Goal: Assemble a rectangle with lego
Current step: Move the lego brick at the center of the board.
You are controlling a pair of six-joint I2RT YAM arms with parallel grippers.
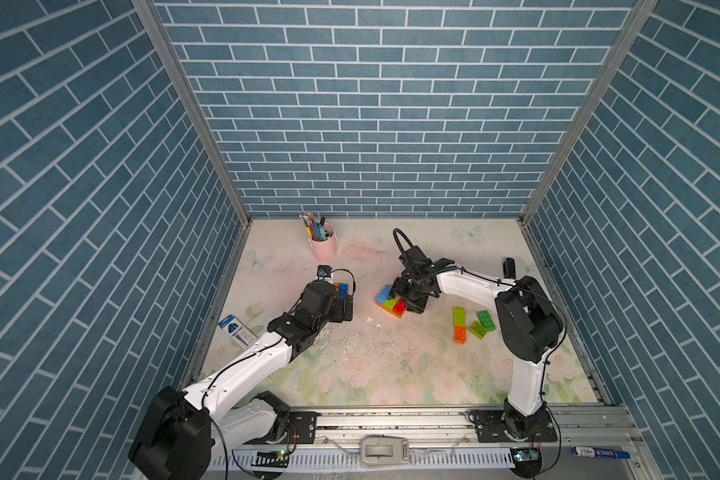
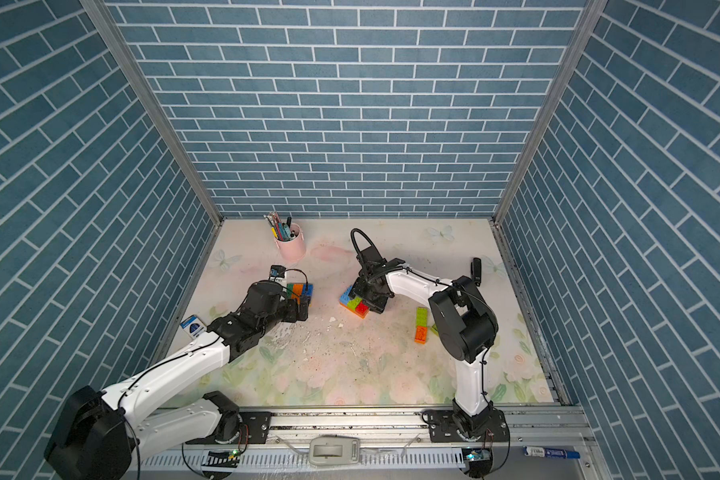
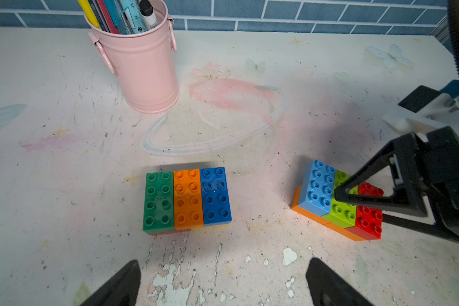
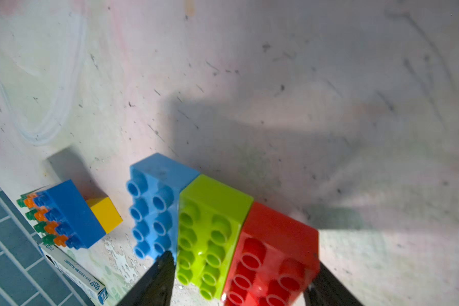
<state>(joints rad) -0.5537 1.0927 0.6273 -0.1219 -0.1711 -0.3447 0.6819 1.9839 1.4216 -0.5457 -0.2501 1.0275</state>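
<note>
A lego block with dark green, orange and blue bricks on top [image 3: 187, 198] lies flat on the table, also seen in the right wrist view [image 4: 64, 214]. My left gripper [image 3: 223, 265] hovers open just short of it, nothing between its fingers. A second lego block [image 1: 389, 301] [image 2: 352, 303] has light blue, lime and red bricks over an orange layer [image 3: 339, 204]. My right gripper [image 4: 244, 265] straddles its lime and red bricks, one finger at the blue-lime seam, the other against the red side. Loose lime, orange and green lego bricks [image 1: 470, 326] lie by the right arm.
A pink pen cup [image 1: 323, 245] [image 3: 143, 66] stands at the back of the table. A white box [image 1: 235, 328] lies by the left wall. A blue marker [image 1: 599, 452] and a grey device [image 1: 383, 451] rest on the front rail. Walls close in three sides.
</note>
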